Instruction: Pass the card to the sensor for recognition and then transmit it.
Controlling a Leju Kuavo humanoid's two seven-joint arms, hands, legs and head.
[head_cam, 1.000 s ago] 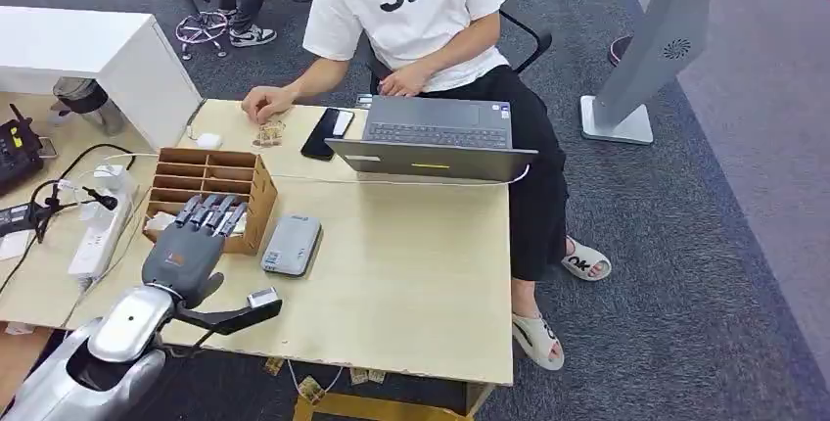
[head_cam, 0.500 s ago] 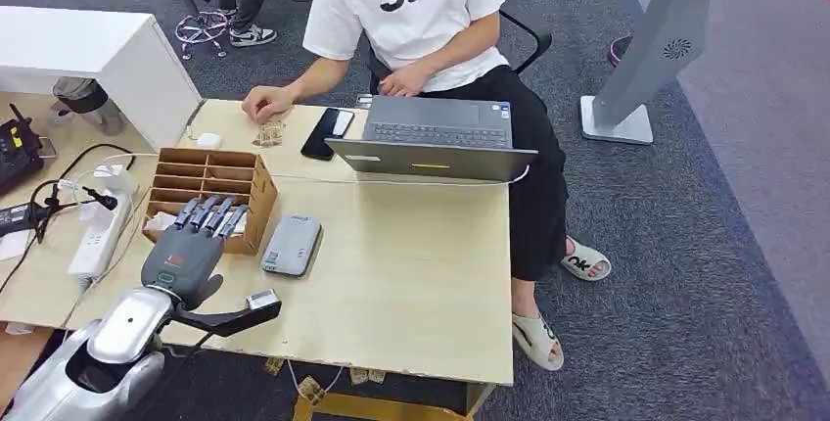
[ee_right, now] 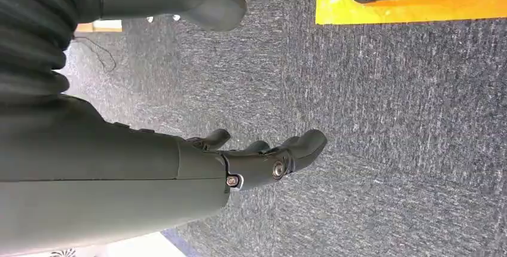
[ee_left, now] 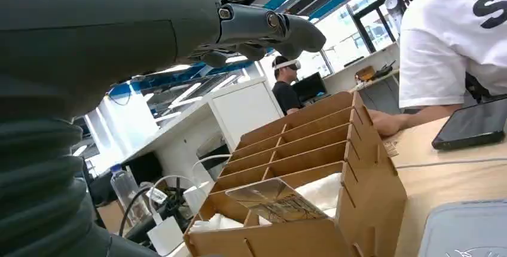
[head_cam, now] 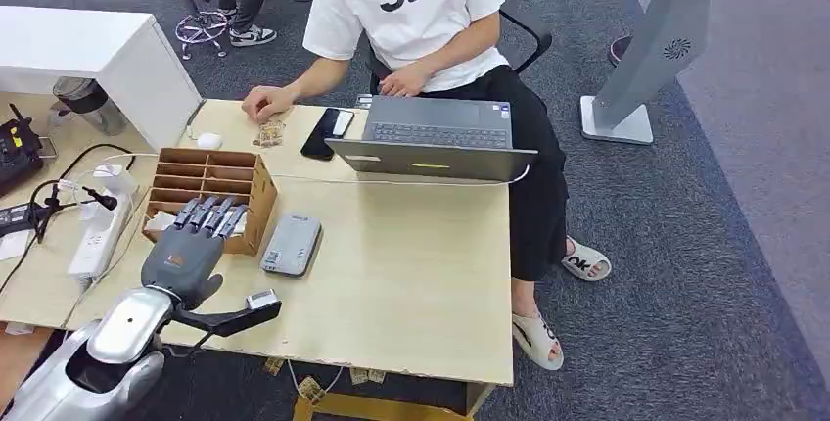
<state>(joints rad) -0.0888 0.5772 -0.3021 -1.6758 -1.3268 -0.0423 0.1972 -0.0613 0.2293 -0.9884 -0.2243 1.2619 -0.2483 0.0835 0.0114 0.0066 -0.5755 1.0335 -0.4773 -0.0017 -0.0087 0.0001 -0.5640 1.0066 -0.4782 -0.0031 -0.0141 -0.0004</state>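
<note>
A patterned card (ee_left: 272, 200) leans in the nearest slot of the wooden slotted box (head_cam: 210, 186), on white padding. My left hand (head_cam: 186, 245) hovers over that near end of the box (ee_left: 311, 167), fingers stretched out over the slots and holding nothing. The grey sensor pad (head_cam: 292, 245) lies flat on the table just right of the box. My right hand (ee_right: 251, 161) hangs over blue-grey carpet, its fingers loosely extended and empty.
A person in a white T-shirt (head_cam: 416, 0) sits across the table behind an open laptop (head_cam: 436, 137), one hand resting by a black phone (head_cam: 323, 132). A power strip (head_cam: 98, 230) and cables lie left of the box. A white cabinet (head_cam: 88, 54) stands far left.
</note>
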